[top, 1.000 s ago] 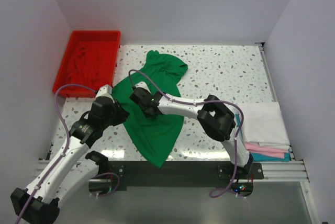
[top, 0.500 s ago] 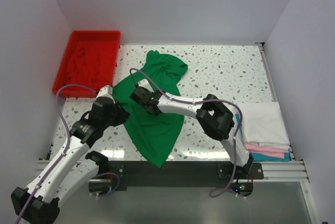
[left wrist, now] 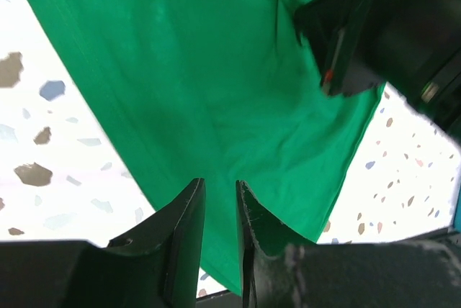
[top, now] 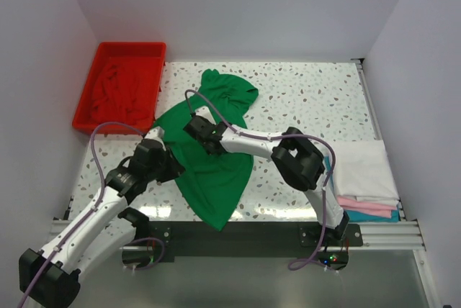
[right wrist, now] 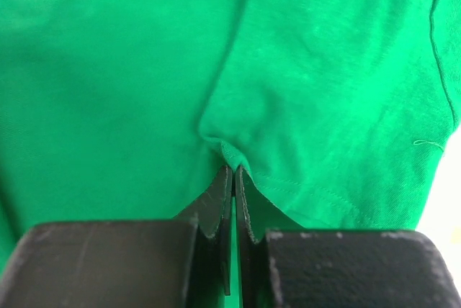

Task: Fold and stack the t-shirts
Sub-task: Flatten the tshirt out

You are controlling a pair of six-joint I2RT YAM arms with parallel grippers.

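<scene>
A bright green t-shirt [top: 216, 178] lies spread on the speckled table, with one end bunched at the far side and a corner hanging over the near edge. My right gripper [top: 199, 130] is over its middle, shut on a small pinched fold of the green cloth [right wrist: 234, 168]. My left gripper [top: 173, 168] is at the shirt's left edge, its jaws a narrow gap apart well above flat green cloth [left wrist: 220, 182]. A white t-shirt [top: 364, 168] lies folded on pink [top: 367, 206] and teal [top: 374, 216] ones at the right edge. A dark red shirt [top: 119, 88] lies crumpled in the tray.
The red plastic tray [top: 130, 44] stands at the far left corner. The right arm's black wrist [left wrist: 389, 27] shows close ahead of the left gripper. White walls enclose the table on three sides. A metal rail runs along the near edge [top: 259, 232].
My left gripper has come down a little over the green shirt's left edge. My right gripper, holding the cloth, has shifted a little toward the far side.
</scene>
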